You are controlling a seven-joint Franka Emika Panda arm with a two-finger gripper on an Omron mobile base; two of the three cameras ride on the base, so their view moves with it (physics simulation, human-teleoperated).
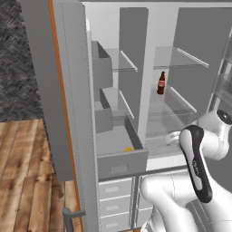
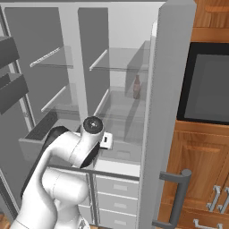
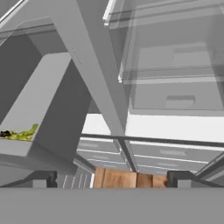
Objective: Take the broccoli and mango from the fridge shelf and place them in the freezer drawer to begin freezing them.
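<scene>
Holding mango (image 1: 128,149) and broccoli (image 3: 19,133): freezer drawer (image 1: 121,163) | hand (image 3: 112,178): spread wide, empty

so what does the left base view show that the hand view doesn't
The left base view has the dark bottle on a fridge shelf and a yellow bit, probably the mango, in the pulled-out freezer drawer. The hand view has the broccoli lying in that drawer, with the open gripper empty. Both share the small stacked drawers below.
</scene>
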